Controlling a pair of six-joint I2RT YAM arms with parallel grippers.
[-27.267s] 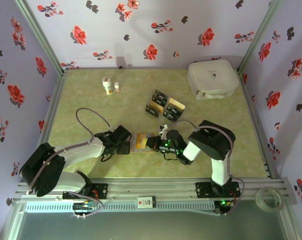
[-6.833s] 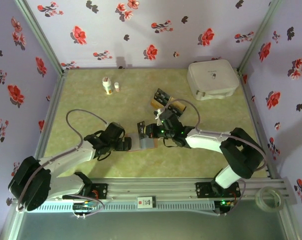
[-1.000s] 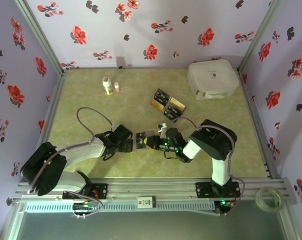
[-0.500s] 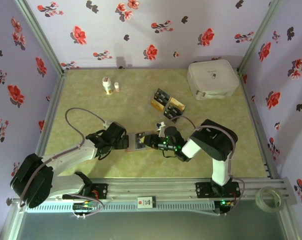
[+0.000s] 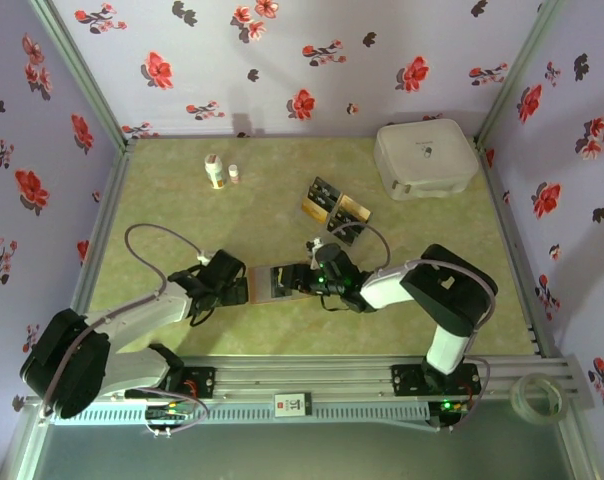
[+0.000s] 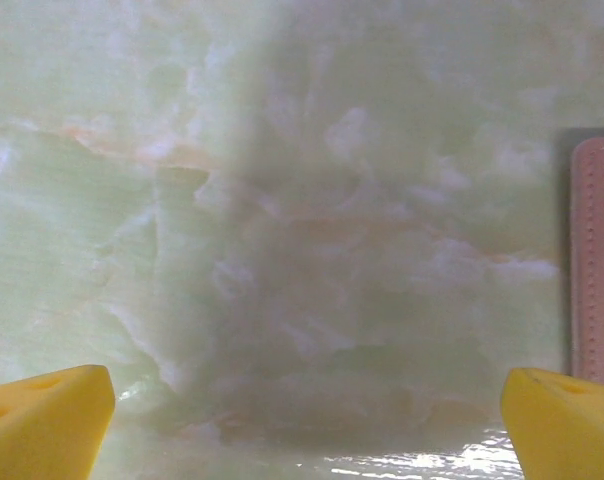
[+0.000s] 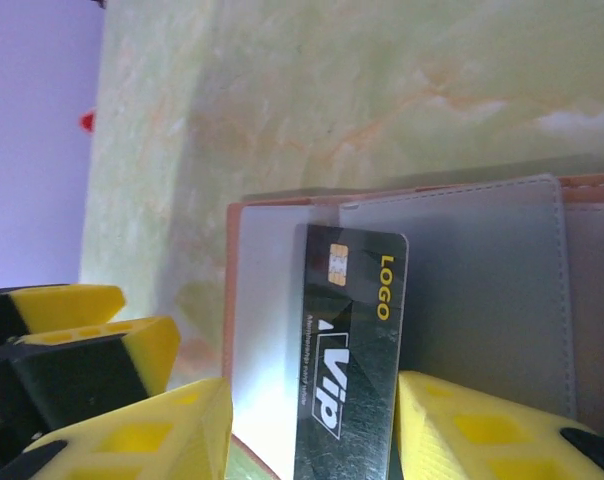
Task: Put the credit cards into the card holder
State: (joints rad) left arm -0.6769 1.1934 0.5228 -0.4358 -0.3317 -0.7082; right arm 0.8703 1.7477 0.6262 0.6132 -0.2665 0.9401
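Right pincer [image 7: 314,400] had its fingers apart, one on each side of a black card [image 7: 350,340] printed with a gold "LOGO" and a white "VIP". I saw a strip of grey page between one finger and the card's edge, so it was not clamped on the card.

The card lay flat on the grey inner page of the card holder [image 7: 472,280], which was spread open on the table [image 5: 182,220]. The card's chip end pointed at the holder's far edge. I couldn't tell whether the card was under the clear sleeve or just lying on top of it. The holder's brown rim showed along its outer edges.

From overhead, the right pincer sat low at the holder's right side.

Left pincer [image 6: 302,425] was wide apart with nothing between its fingers. It was just off the holder's left edge. Its own camera showed bare table ahead, and the holder's pinkish-brown stitched edge sat at the right border, apart from the yellow fingertips [image 6: 44,420].

The other cards [image 5: 332,208], a mix of black and gold ones, lay in a loose cluster beyond the holder, off to its right and well apart from it. A white case [image 5: 426,158] sat further out past the holder in the same direction. Two small bottles [image 5: 214,172] stood beyond the holder to its left, well apart from it.
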